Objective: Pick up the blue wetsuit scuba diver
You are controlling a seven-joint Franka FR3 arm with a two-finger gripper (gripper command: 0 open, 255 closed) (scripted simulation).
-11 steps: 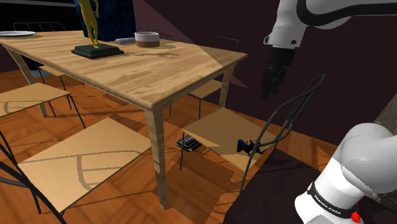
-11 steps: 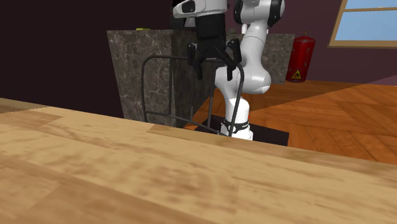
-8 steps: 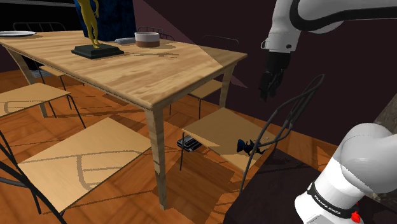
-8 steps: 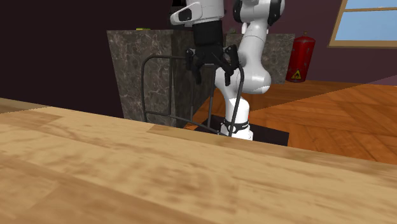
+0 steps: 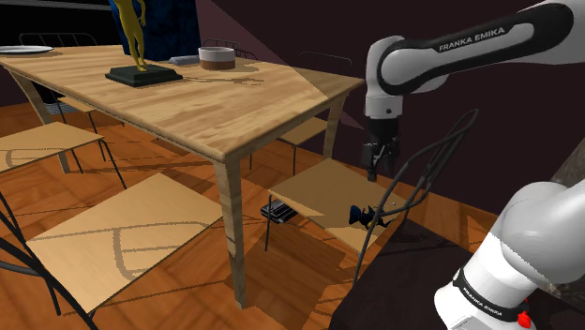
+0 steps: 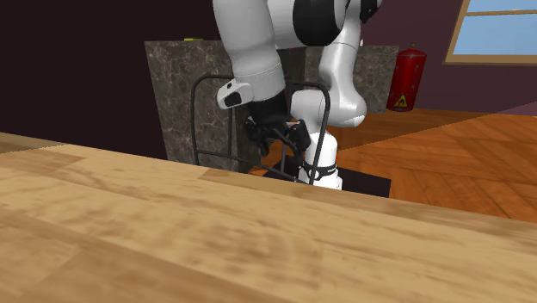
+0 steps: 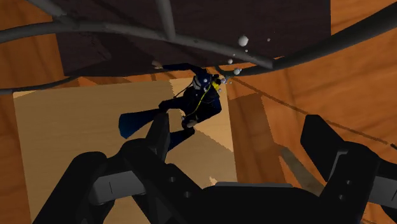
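The blue wetsuit scuba diver (image 5: 361,216) is a small dark blue figure with fins, lying on the wooden seat (image 5: 323,190) of a black wire-backed chair, close to the seat's back edge. In the wrist view the diver (image 7: 191,105) lies flat on the seat (image 7: 76,133), just beyond my left finger (image 7: 159,137), under the chair's back bars (image 7: 127,28). My gripper (image 5: 375,161) hangs above the seat, a little above and behind the diver. Its fingers stand wide apart, open and holding nothing, in the wrist view (image 7: 239,124) and the second exterior view (image 6: 280,142).
A wooden table (image 5: 216,112) at the shoulder view's left carries a yellow statue on a dark base (image 5: 141,70), a bowl (image 5: 217,56) and a plate (image 5: 23,49). More chairs (image 5: 122,234) stand around it. A dark object (image 5: 279,212) lies under the diver's chair.
The arm has swung down and toward the shoulder view's left. My gripper dropped from about the height of the chair back's top to partway down it, still open.
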